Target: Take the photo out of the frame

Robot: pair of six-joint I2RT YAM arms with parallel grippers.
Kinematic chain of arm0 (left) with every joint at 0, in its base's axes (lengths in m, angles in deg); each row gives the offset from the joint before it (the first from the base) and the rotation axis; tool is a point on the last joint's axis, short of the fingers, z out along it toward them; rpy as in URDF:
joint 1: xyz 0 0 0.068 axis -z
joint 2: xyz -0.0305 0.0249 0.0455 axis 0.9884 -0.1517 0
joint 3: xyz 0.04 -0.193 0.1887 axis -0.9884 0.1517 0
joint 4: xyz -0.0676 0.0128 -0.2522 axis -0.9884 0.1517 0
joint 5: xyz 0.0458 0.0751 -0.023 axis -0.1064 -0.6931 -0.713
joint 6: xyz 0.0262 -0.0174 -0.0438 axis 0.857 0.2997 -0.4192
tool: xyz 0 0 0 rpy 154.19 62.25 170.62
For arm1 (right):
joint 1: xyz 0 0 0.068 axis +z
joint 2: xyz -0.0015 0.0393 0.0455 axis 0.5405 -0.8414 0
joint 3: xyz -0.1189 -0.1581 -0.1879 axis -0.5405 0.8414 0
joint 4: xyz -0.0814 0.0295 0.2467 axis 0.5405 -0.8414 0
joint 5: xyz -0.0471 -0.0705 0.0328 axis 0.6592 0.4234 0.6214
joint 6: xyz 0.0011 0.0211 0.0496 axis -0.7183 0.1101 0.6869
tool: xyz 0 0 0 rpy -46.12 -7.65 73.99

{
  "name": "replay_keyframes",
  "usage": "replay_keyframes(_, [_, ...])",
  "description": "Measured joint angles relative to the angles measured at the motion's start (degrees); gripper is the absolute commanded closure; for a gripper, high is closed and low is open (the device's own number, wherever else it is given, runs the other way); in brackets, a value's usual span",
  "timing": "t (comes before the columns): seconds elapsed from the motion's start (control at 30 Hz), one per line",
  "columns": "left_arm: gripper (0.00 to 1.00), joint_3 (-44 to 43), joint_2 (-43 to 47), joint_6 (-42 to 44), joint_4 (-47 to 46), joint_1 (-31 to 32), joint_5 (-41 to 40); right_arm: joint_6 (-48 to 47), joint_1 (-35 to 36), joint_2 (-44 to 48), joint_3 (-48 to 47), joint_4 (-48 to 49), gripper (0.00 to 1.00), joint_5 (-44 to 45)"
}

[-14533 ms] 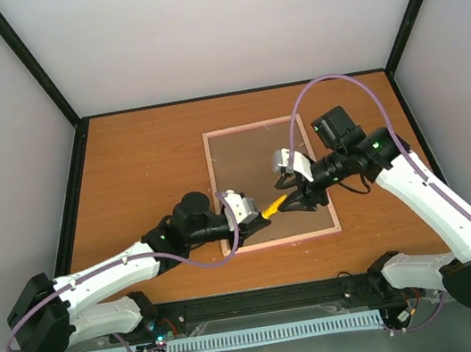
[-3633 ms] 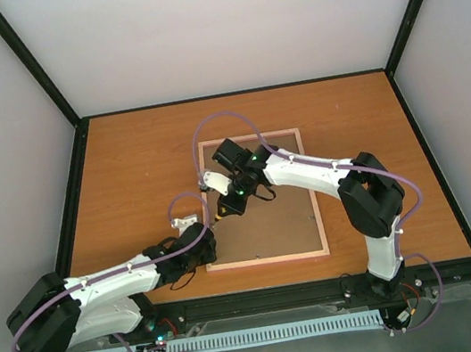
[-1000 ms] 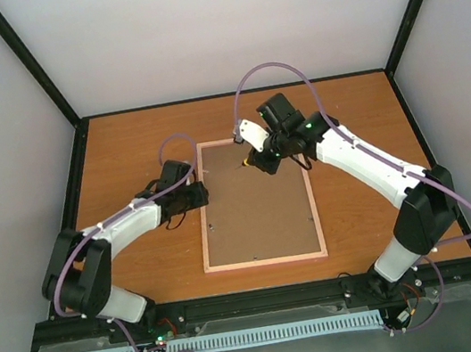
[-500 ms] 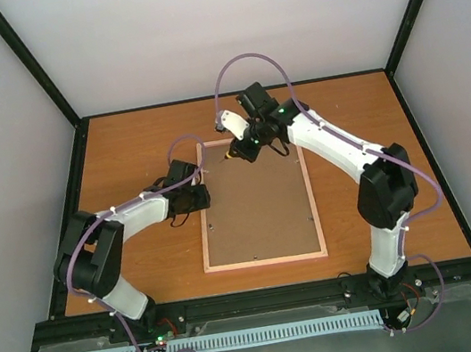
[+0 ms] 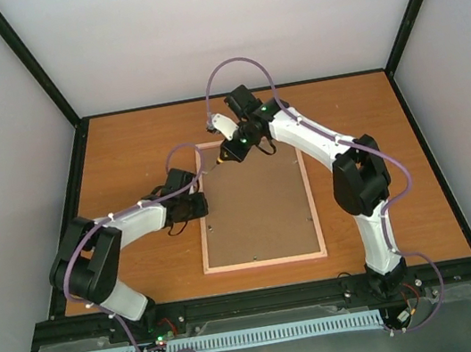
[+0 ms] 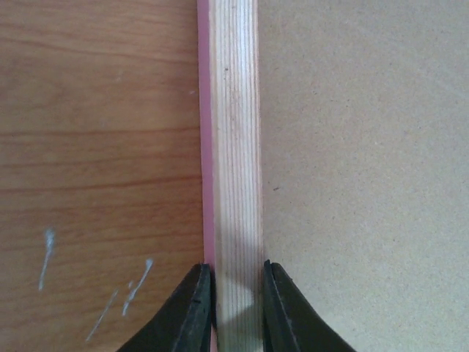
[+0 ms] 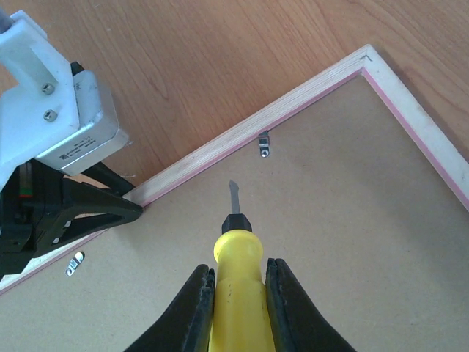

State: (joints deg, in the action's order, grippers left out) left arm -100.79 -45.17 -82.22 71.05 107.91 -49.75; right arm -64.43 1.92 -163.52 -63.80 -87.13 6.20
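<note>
The pink frame (image 5: 264, 262) lies face down on the table, its brown backing board (image 5: 260, 212) upward. The photo is hidden under that board. My left gripper (image 5: 198, 202) is shut on the frame's left rail (image 6: 234, 147), one finger on each side of the wood. My right gripper (image 5: 233, 151) is shut on a yellow screwdriver (image 7: 236, 249) above the frame's far left corner. The blade points at the backing board (image 7: 352, 220), a little short of a small metal clip (image 7: 265, 145) on the left rail.
A second metal clip (image 7: 74, 262) sits on the left rail near my left gripper's fingers (image 7: 110, 207). The wooden table (image 5: 131, 148) is bounded by a black border and white walls.
My left gripper has closed onto the frame's left rail. My right arm has carried the screwdriver from the frame's middle to its far left corner.
</note>
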Motion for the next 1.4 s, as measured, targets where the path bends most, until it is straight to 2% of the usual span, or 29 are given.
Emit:
replay_keyframes(0.4, [0.99,6.62,6.95,-1.6,0.15,-0.09,-0.37,0.37,1.81,-0.44,-1.22,-0.59,0.97,-3.23])
replay_keyframes(1.0, [0.99,8.39,8.37,-2.05,-1.11,-0.13,-0.35,1.27,4.2,-11.13,-10.75,-1.79,0.97,-0.37])
replay_keyframes(1.4, [0.99,8.79,8.57,-2.43,-1.66,-0.15,-0.31,1.29,4.2,-13.2,-11.78,-2.73,0.97,-0.28])
